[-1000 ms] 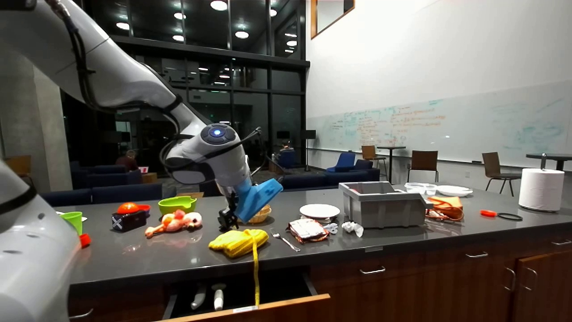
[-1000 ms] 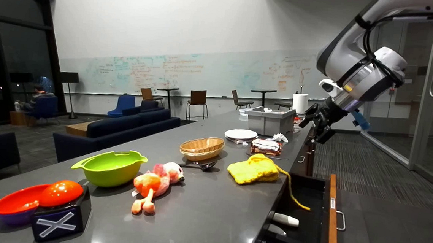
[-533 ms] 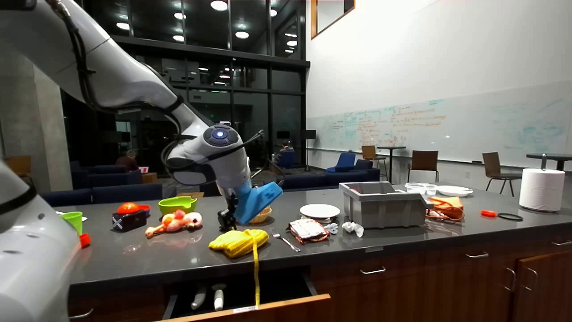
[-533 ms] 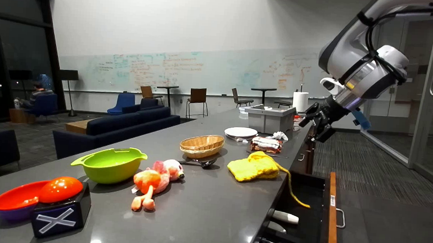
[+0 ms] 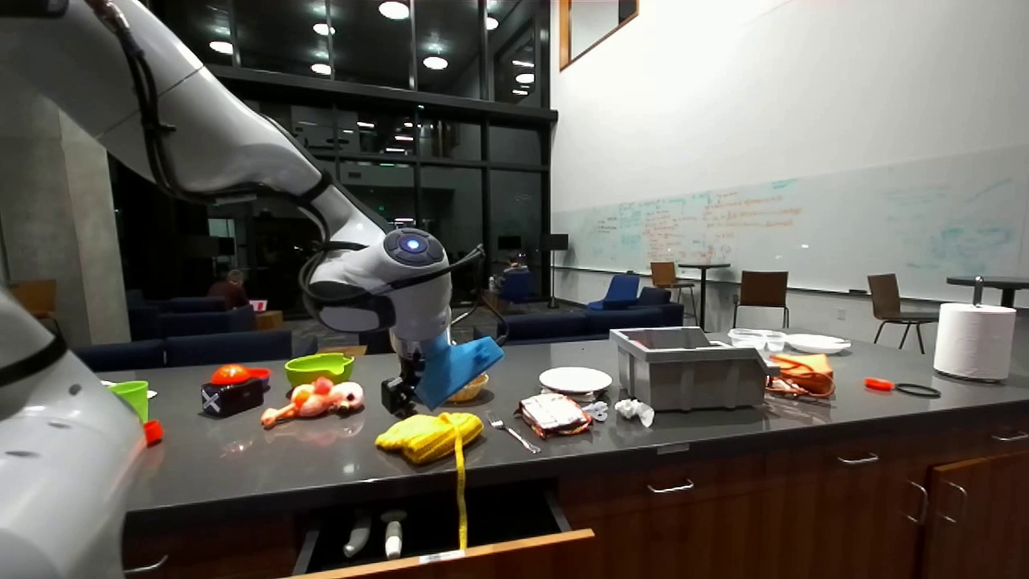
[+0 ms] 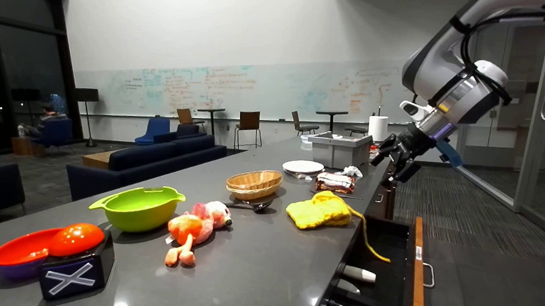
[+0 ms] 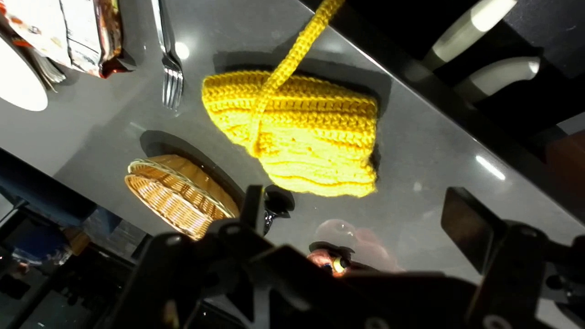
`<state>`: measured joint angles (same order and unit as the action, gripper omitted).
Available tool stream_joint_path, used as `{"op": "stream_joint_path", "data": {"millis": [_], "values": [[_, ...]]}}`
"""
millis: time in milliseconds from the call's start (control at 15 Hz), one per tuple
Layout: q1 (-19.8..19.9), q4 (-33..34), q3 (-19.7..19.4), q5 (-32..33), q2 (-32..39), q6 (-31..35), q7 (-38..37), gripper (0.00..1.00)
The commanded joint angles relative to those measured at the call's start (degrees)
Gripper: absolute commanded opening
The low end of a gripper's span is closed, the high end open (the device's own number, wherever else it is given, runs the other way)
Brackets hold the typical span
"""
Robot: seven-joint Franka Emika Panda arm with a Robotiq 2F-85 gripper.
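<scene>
Since the earlier frame, the end effector has tilted and shifted a little toward the left of an exterior view, while the yellow crocheted piece has stayed at its place on the tabletop. There, the end effector appears just above this piece, whose strap hangs over the edge to the pulled-out drawer. In an exterior view, the end effector is seen higher than the yellow piece and apart from it; nested wicker baskets and a pink plush toy lie around the piece. In the wrist view, the two fingers stand wide apart, and the yellow piece lies on the tabletop beyond their tips. A fork lies beside it, and two pale handles are inside the drawer.
</scene>
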<state>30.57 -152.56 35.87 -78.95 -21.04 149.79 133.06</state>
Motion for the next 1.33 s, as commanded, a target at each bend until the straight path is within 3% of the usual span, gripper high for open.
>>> {"op": "stream_joint_path", "data": {"millis": [0,267,800,1267], "values": [[-0.3,2.5,1.1,0.7,2.9,-0.7,0.6,1.00],[-0.6,5.6,3.8,-1.4,8.1,1.5,4.9,1.00],[-0.5,13.5,8.0,1.6,20.0,8.7,6.1,1.00],[-1.7,19.0,8.2,12.5,29.7,15.0,1.3,1.00]]}}
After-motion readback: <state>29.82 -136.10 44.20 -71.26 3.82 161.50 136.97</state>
